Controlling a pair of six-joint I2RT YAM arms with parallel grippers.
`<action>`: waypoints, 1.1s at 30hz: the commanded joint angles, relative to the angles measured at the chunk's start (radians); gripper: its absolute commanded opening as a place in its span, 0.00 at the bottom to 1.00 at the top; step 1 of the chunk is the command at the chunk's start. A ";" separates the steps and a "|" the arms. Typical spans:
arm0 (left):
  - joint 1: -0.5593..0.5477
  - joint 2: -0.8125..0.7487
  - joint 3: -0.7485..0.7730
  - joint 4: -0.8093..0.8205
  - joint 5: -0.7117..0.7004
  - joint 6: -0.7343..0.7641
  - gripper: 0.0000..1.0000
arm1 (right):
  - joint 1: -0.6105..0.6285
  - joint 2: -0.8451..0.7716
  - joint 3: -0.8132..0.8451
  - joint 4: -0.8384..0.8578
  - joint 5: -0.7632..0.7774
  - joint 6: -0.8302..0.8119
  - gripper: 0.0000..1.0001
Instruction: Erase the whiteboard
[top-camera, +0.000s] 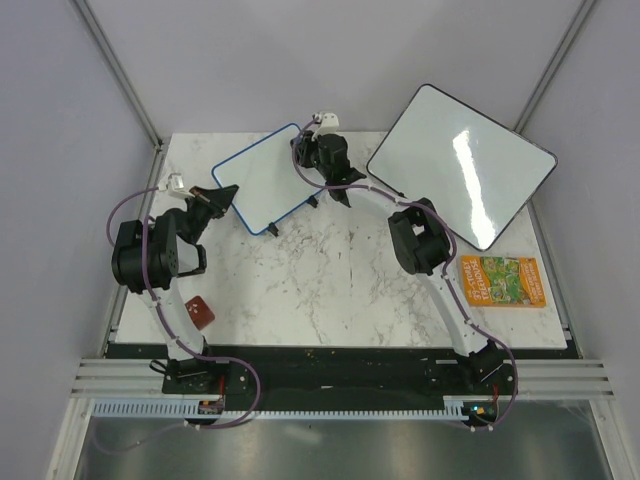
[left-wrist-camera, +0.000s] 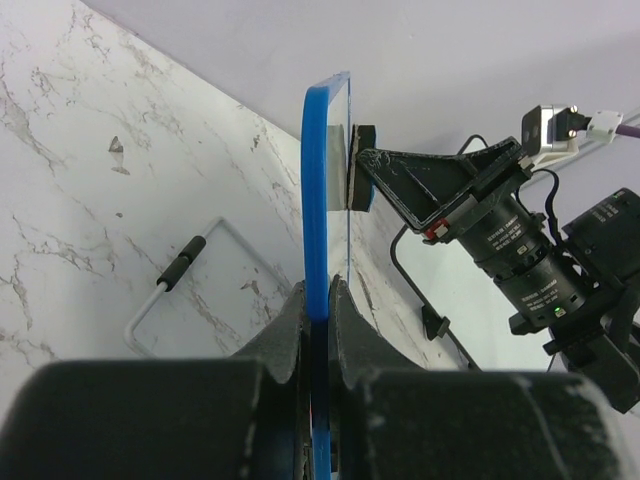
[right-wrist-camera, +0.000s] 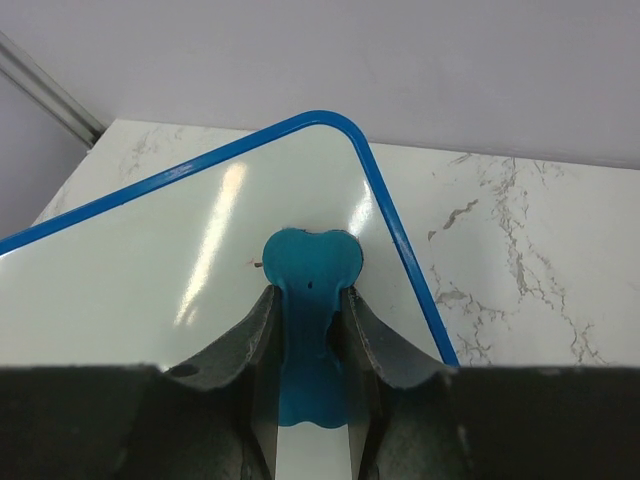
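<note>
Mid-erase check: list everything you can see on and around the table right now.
small whiteboard: one, blue rim, far left-centre of the table
large whiteboard: one, black rim, far right
eraser: one, blue, against the small whiteboard near its corner
printed card: one, orange and green, right edge
block: one, dark red, near left
wire loop: one, white with black sleeve, on the table
table: one, white marble
left pincer: shut on the small whiteboard's rim
right pincer: shut on the eraser
</note>
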 joint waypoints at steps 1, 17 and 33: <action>-0.030 0.015 -0.026 0.200 0.104 0.130 0.02 | 0.023 -0.004 0.063 -0.139 -0.087 -0.015 0.00; -0.030 0.018 -0.025 0.199 0.100 0.130 0.02 | 0.210 -0.094 -0.247 -0.058 -0.135 0.049 0.00; -0.029 0.016 -0.023 0.199 0.100 0.128 0.02 | 0.296 -0.218 -0.561 -0.021 0.038 0.123 0.00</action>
